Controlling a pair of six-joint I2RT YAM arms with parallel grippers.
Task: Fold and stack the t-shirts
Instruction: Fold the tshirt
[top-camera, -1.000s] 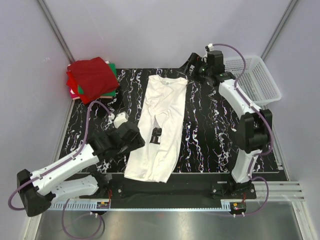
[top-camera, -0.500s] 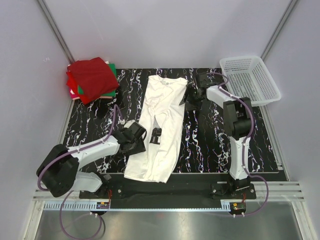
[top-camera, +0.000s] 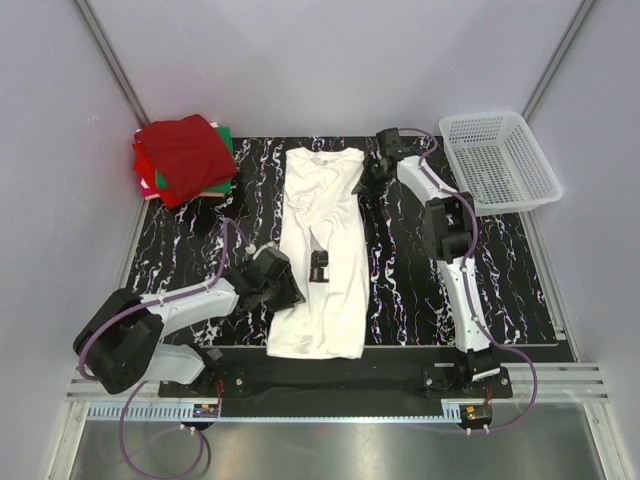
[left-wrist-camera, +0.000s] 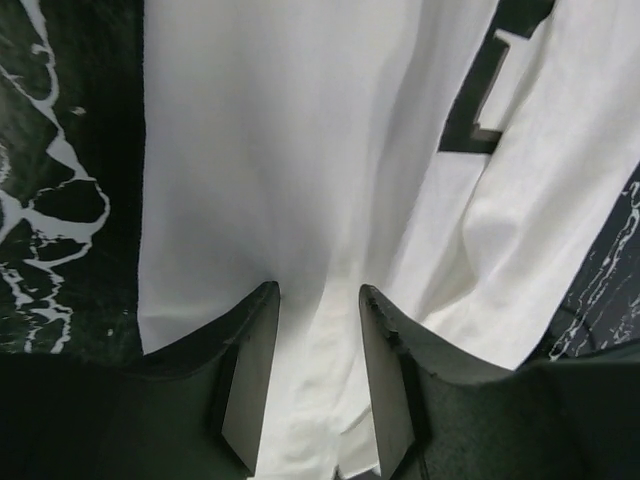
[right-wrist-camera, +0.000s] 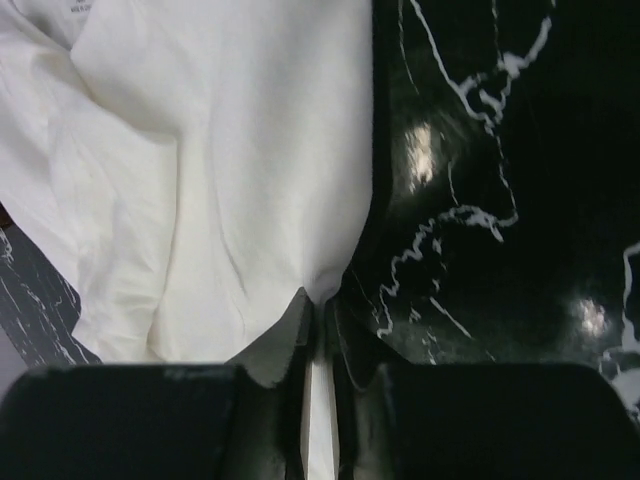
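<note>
Left gripper (left-wrist-camera: 318, 298): sat low at the near left edge of the white t-shirt (top-camera: 325, 225). Its jaws were partly closed, with white cloth lying beneath the empty gap between them. Creases in the fabric ran toward the jaws, but it was not yet grasping the shirt.
Stack of folded tees (top-camera: 185, 158): lay at the far left corner of the table (top-camera: 420, 280). Dark red was on top, with brighter red and a strip of green showing beneath. It was well apart from both grippers.
White t-shirt: lay flat down the middle of the table, neck at the far end and hem near, its sides folded in to a long narrow strip. The left gripper met it on its left side toward the hem, the right gripper on its right side by the shoulder.
Right gripper (right-wrist-camera: 320, 310): reached to the shirt's far end, clenched almost together on the cloth's right edge, with a thin sliver of white pinched between the fingers.
Basket (top-camera: 483, 117): white mesh, at the far right corner, apart from the shirt and to the right of the right gripper.
</note>
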